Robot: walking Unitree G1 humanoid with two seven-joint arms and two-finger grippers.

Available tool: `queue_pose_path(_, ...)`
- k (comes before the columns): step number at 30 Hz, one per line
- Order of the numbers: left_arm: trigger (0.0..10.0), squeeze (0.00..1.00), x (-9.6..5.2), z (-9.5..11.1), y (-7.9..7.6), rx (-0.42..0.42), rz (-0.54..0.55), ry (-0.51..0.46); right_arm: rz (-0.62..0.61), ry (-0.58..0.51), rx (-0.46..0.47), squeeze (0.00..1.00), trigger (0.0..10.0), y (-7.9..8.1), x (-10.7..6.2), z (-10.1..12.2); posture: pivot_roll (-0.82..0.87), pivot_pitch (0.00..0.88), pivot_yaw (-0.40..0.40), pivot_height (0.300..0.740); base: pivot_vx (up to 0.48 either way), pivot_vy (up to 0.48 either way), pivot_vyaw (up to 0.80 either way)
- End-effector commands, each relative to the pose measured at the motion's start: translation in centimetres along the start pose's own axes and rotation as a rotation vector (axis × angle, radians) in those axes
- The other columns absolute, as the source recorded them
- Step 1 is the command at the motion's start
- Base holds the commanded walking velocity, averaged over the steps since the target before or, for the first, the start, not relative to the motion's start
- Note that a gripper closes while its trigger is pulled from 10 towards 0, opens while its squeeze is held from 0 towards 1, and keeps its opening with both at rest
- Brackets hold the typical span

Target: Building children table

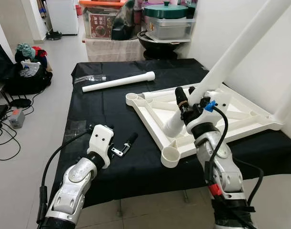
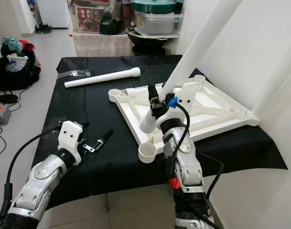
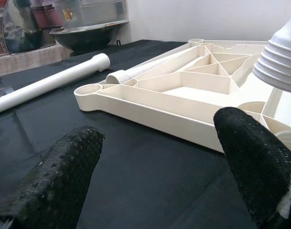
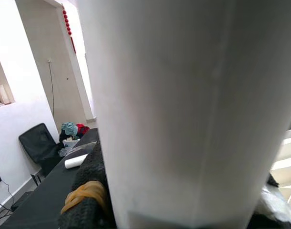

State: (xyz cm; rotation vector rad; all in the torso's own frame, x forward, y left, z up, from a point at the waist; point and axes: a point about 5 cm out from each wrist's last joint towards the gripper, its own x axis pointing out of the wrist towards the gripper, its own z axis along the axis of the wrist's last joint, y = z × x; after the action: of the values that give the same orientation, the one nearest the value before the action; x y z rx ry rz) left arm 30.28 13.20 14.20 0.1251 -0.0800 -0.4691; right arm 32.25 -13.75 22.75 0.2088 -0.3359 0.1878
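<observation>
White plastic is what you're handling: from the head views, your right gripper (image 1: 185, 98) is clamped on a table leg (image 1: 231, 57) tilted over the upturned tabletop (image 1: 240, 112) lying on the black cloth (image 1: 88, 109). A second leg (image 1: 119, 82) lies loose beyond it. Your left gripper (image 1: 121, 143) hovers near the cloth's front with its fingers spread. Left wrist view shows those fingers (image 3: 64, 176) apart, facing the tabletop's edge. Right wrist view shows the leg close up. No writing is readable.

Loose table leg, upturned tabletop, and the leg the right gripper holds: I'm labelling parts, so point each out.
Loose table leg (image 1: 117, 82), left eye view, mid-shaft.
Upturned tabletop (image 1: 146, 119), left eye view, near rim.
Held leg (image 1: 240, 45), left eye view, upper shaft.
Right gripper (image 1: 185, 98), left eye view, between fingertips.
</observation>
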Motion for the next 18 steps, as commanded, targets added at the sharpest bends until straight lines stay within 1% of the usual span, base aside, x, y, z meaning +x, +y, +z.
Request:
queue_pose_path(1, 10.0, 0.0, -0.3, -0.7, 0.1, -0.001, 0.009, 0.022, 0.002, -0.001, -0.014, 0.0, 10.0, 0.4, -0.3, 0.1, -0.02, 0.0, -0.049, 0.74, 0.0, 0.0, 0.0)
queue_pose_path(3, 10.0, 0.0, 0.0, -0.6, -0.3, -0.003, -0.004, 0.014, 0.003, 0.013, -0.023, 0.0, 10.0, 0.4, -0.4, -0.2, -0.02, 0.0, -0.054, 0.74, 0.0, 0.0, 0.0)
queue_pose_path(8, 10.0, 0.0, 0.6, 0.1, -0.5, -0.001, -0.006, -0.013, 0.012, 0.009, -0.027, 0.0, 10.0, 0.5, -0.1, -0.1, -0.01, 0.0, -0.067, 0.74, 0.0, 0.0, 0.0)
queue_pose_path(14, 10.0, 0.0, 0.0, -0.6, -0.3, -0.01, 0.013, 0.01, 0.012, 0.015, -0.022, 0.0, 10.0, 0.7, -0.3, -0.4, 0.0, 0.0, -0.066, 0.74, 0.0, 0.0, 0.0)
queue_pose_path(15, 10.0, 0.0, 0.6, -0.2, -0.6, -0.002, -0.015, -0.007, 0.015, 0.015, -0.031, 0.0, 10.0, 0.7, -0.2, -0.4, -0.02, 0.0, -0.05, 0.74, 0.0, 0.0, 0.0)
queue_pose_path(18, 10.0, 0.0, 0.8, 0.0, -0.6, 0.0, -0.017, -0.011, 0.016, 0.011, -0.034, 0.0, 10.0, 0.7, -0.1, -0.3, -0.02, 0.0, -0.047, 0.74, 0.0, 0.0, 0.0)
